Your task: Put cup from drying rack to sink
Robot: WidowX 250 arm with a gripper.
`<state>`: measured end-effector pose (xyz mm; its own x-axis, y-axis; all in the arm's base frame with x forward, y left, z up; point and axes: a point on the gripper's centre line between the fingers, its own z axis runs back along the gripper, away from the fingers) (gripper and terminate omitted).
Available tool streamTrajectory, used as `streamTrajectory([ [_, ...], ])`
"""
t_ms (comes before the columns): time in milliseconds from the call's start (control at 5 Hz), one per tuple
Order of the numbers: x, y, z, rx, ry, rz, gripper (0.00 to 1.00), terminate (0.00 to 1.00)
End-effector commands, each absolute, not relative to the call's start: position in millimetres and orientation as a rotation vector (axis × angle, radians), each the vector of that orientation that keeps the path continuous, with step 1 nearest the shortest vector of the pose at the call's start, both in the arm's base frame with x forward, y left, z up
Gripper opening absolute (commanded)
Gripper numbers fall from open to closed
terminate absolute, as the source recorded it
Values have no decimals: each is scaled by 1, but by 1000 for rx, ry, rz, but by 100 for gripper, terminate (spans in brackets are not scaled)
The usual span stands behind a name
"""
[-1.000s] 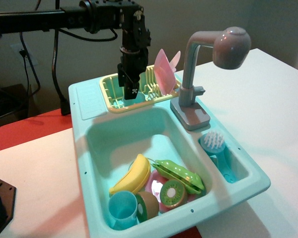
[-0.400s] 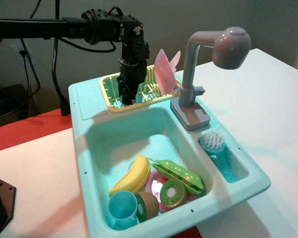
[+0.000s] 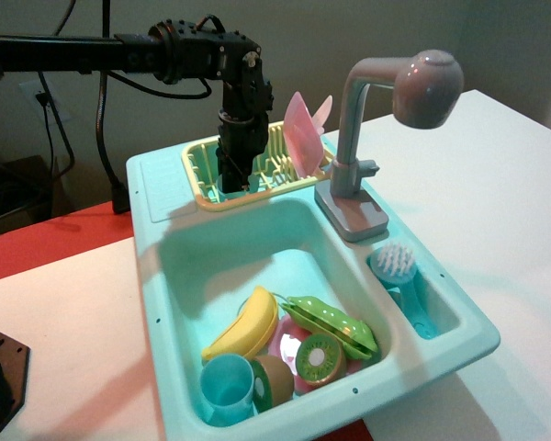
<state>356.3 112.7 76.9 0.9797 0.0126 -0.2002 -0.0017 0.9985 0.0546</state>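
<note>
Reaching into drying rack [image 3: 198, 163], fingers [image 3: 233, 180] hidden behind rim.

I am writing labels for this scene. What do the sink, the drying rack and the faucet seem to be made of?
The sink looks like smooth moulded turquoise plastic with a soft sheen. The drying rack seems pale-yellow plastic, thin and moulded with slots and tines. The faucet appears to be matte grey plastic; its rounded head shows only a dull highlight, so metal seems unlikely.

A robot test bench: toy sink [image 3: 156, 197] on white table [image 3: 496, 184], cables behind.
</note>
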Motion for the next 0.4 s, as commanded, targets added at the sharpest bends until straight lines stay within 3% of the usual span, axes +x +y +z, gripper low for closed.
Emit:
streamTrajectory([
  [0, 360, 113, 133, 75, 72, -10, 0, 0],
  [200, 367, 115, 173, 68, 2, -19, 0, 0],
])
